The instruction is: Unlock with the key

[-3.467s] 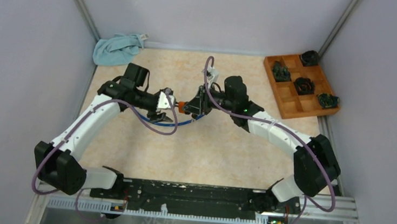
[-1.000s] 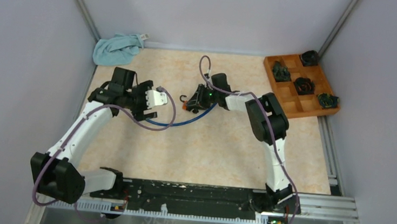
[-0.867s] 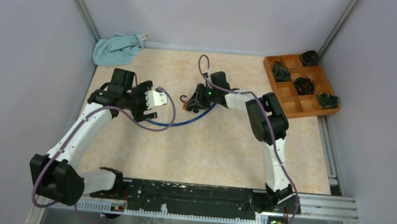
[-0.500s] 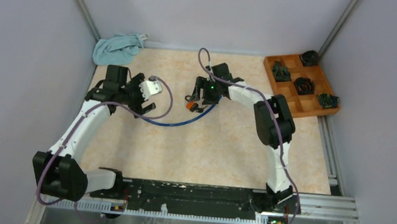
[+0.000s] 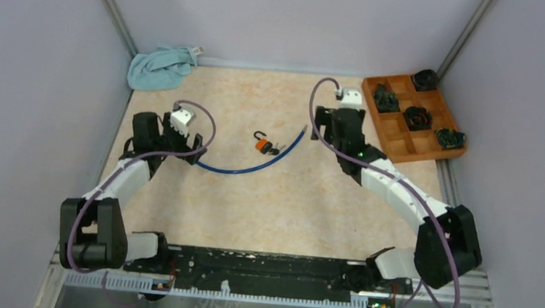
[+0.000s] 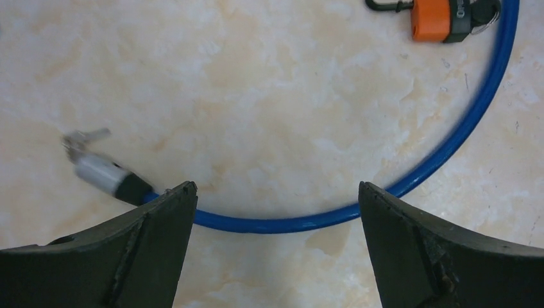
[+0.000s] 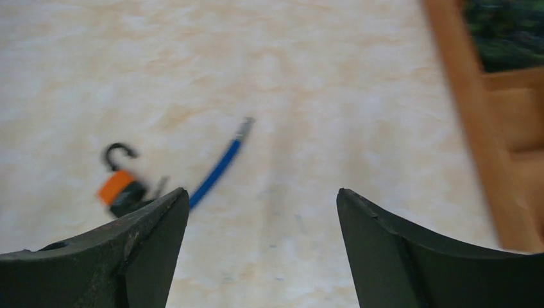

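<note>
Left gripper [image 6: 276, 192] and right gripper [image 7: 262, 196] hover spread wide (arms well apart).

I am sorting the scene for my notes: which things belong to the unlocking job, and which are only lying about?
Job: small orange padlock with black shackle; blue coated cable.
Lying about: crumpled light-blue cloth; wooden compartment tray.

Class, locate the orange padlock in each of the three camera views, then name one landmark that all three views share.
Top external: orange padlock near the picture's centre, slightly above the middle.
Left wrist: orange padlock at the top edge, towards the right.
Right wrist: orange padlock at the left, below mid-height, blurred.
Shared landmark: the blue cable lying beside it.
</note>
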### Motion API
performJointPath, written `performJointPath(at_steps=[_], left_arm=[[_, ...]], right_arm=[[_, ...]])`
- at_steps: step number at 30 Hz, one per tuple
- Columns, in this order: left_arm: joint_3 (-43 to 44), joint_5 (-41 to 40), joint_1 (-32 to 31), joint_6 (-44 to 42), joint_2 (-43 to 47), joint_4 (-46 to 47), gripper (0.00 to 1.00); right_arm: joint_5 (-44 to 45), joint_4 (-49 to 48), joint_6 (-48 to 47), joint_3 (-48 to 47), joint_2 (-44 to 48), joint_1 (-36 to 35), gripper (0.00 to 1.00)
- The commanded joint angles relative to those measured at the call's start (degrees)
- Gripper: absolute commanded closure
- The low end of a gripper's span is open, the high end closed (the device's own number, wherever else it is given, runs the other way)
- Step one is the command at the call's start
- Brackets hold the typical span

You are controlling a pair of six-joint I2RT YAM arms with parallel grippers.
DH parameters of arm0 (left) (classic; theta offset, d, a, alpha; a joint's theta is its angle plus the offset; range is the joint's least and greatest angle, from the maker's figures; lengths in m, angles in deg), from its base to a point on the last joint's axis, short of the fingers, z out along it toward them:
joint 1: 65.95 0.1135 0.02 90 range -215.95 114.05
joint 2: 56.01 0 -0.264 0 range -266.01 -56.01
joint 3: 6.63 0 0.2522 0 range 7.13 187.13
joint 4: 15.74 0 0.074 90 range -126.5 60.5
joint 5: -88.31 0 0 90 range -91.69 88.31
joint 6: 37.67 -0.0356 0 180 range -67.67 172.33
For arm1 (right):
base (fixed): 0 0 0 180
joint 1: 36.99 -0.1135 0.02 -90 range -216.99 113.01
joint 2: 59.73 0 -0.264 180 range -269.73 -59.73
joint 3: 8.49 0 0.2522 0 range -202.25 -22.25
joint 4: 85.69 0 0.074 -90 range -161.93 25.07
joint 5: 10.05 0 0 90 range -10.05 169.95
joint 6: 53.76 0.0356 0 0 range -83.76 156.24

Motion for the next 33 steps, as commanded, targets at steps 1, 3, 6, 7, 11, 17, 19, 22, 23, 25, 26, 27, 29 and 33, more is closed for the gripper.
performJointPath(at_steps=[1,3,6,7,11,17,19,22,23,25,26,27,29,33], left_arm=[[-12.69,4.70,1.39,16.35,-1.41,28.86,0.00],[-16.90,4.50,1.39,18.71,-3.14,37.05,0.00],[-21.59,3.56,1.37,19.88,-6.32,48.24,0.00],[-22.68,3.05,1.38,19.87,-7.49,51.67,0.00],[-26.36,0.53,1.37,21.39,-12.30,65.54,0.00],[-28.02,-2.94,1.44,22.56,-16.49,73.66,0.00],[-29.18,-4.26,1.39,22.97,-16.66,76.09,0.00],[-31.82,-5.63,1.37,23.50,-18.22,81.76,0.01],[-32.85,-5.68,1.39,23.86,-19.54,86.27,0.01],[-32.23,-6.33,1.22,23.73,-19.40,84.10,0.01],[-31.23,-6.45,1.19,23.52,-18.79,80.80,0.01],[-30.52,-6.87,1.19,23.56,-19.00,79.47,0.01],[-29.95,-8.07,0.98,23.96,-20.04,80.65,0.01],[-30.19,-8.34,0.84,23.88,-19.87,80.87,0.01]], right_arm=[[31.85,-23.06,-12.01,18.53,7.49,0.64,0.13],[36.64,-31.91,-14.58,25.43,10.09,1.62,0.03],[39.14,-49.44,-17.75,36.55,13.90,3.83,0.01],[39.45,-50.54,-17.01,37.87,14.51,5.27,0.01],[45.87,-51.17,-9.75,40.28,12.76,10.84,0.01],[38.01,-52.59,-6.20,42.18,6.99,19.53,0.01],[36.17,-54.48,-4.92,42.63,4.58,20.55,0.01],[31.93,-60.37,-7.64,43.67,1.60,20.66,0.01],[28.19,-61.56,-9.33,44.18,1.52,20.65,0.01],[19.66,-65.91,-13.61,45.82,0.95,20.66,0.01],[17.73,-68.83,-15.21,47.06,0.81,20.63,0.01],[16.79,-70.49,-15.18,48.30,1.50,20.66,0.01],[10.35,-73.87,-15.82,50.52,1.84,21.72,0.01],[3.18,-78.00,-16.98,51.28,-1.13,23.61,0.01]])
